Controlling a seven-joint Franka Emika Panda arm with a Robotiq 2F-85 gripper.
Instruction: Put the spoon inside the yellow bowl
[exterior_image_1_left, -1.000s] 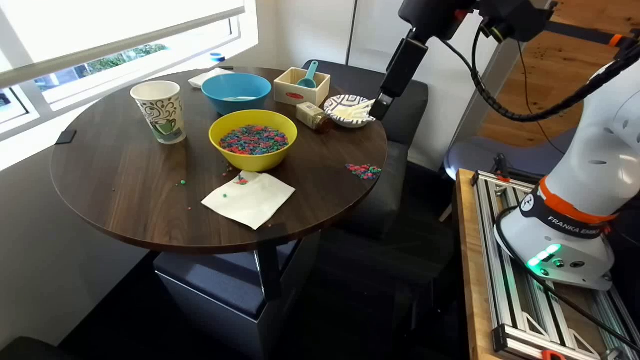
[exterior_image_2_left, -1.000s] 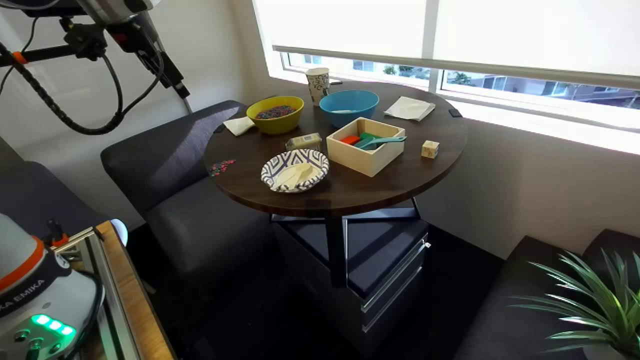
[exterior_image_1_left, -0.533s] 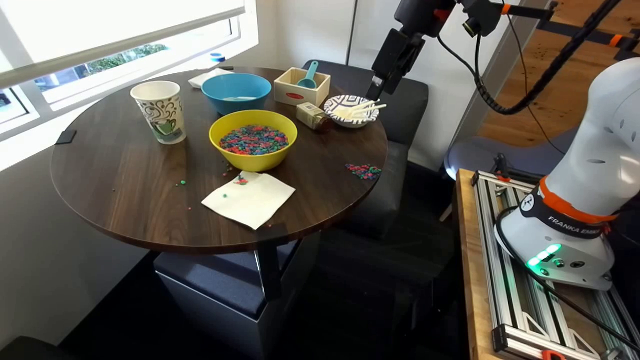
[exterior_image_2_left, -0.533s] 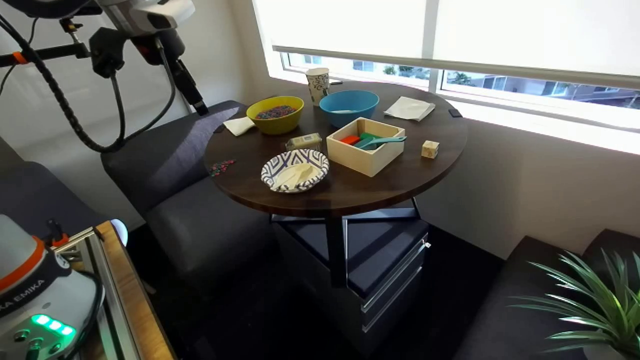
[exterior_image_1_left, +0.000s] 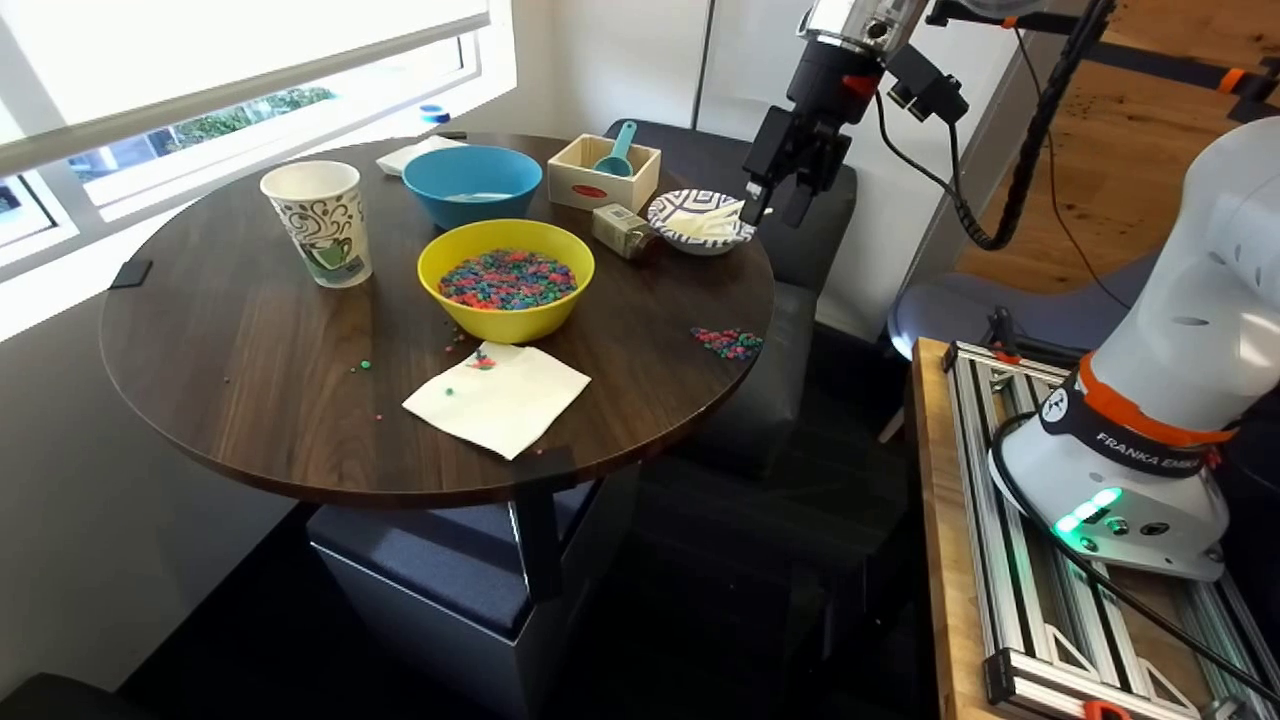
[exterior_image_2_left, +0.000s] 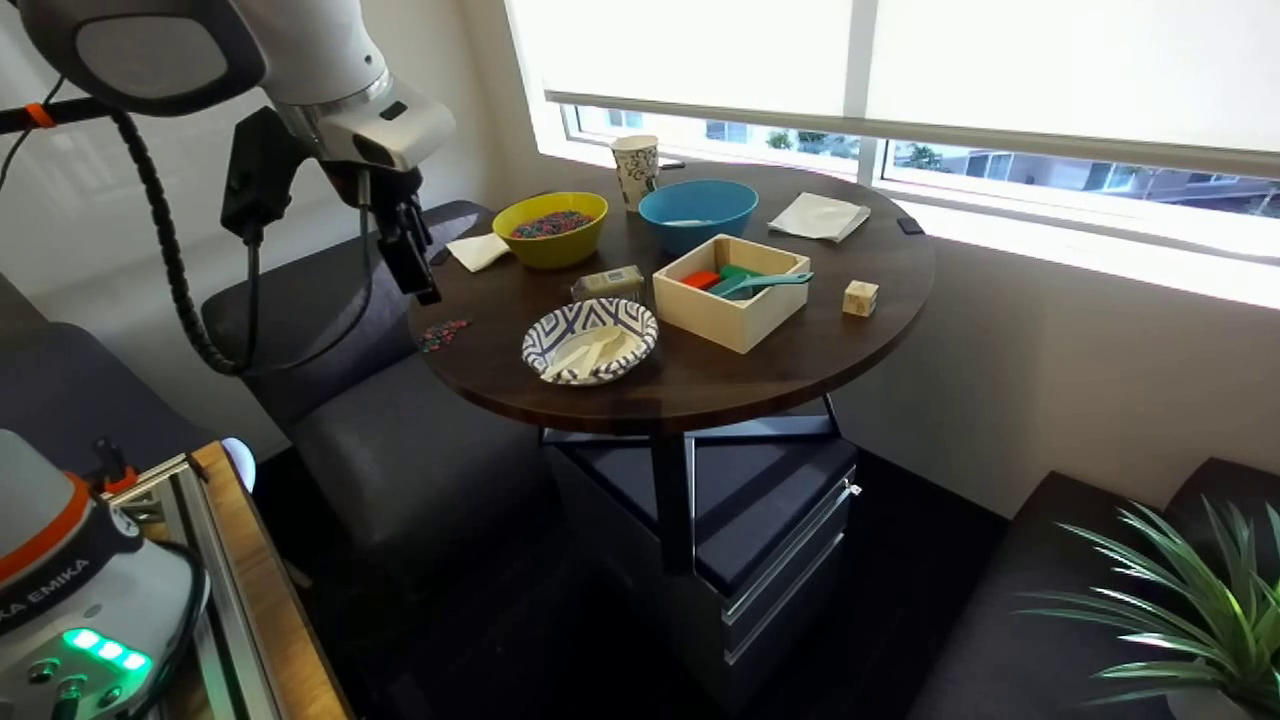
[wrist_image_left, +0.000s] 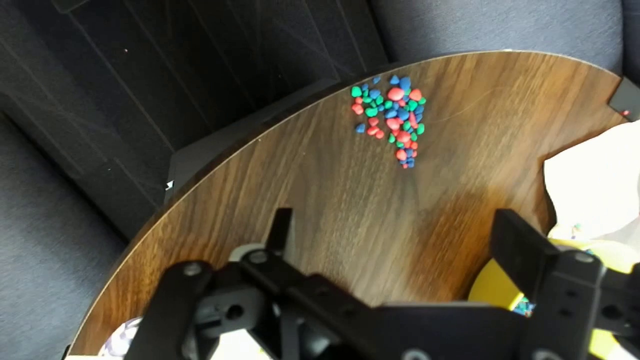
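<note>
The yellow bowl (exterior_image_1_left: 505, 325) stands on the round table, holding many small coloured pebbles; it also shows in an exterior view (exterior_image_2_left: 555, 254) and partly, behind a finger, in the wrist view (wrist_image_left: 492, 289). Pale spoon-like utensils (exterior_image_2_left: 598, 346) lie in a patterned paper bowl (exterior_image_2_left: 546, 342) near the table edge. A teal scoop (exterior_image_2_left: 768, 283) lies in a wooden box; it also shows in an exterior view (exterior_image_1_left: 619, 156). I cannot tell which is the task's spoon. My gripper (wrist_image_left: 393, 212) is open and empty above the table edge, beside the paper bowl, in both exterior views (exterior_image_1_left: 775, 208) (exterior_image_2_left: 428, 297).
The wooden box (exterior_image_2_left: 745, 328), a blue bowl (exterior_image_2_left: 696, 236), a tall paper cup (exterior_image_2_left: 635, 176) and a lying jar (exterior_image_2_left: 612, 284) stand close together. Loose pebbles (wrist_image_left: 400, 110) lie at the table edge. Napkins (exterior_image_1_left: 500, 400) and a small wooden block (exterior_image_2_left: 860, 298) lie on the table.
My gripper has moved down and toward the table, and the wrist has turned so that both fingers now show. The table's objects have not moved.
</note>
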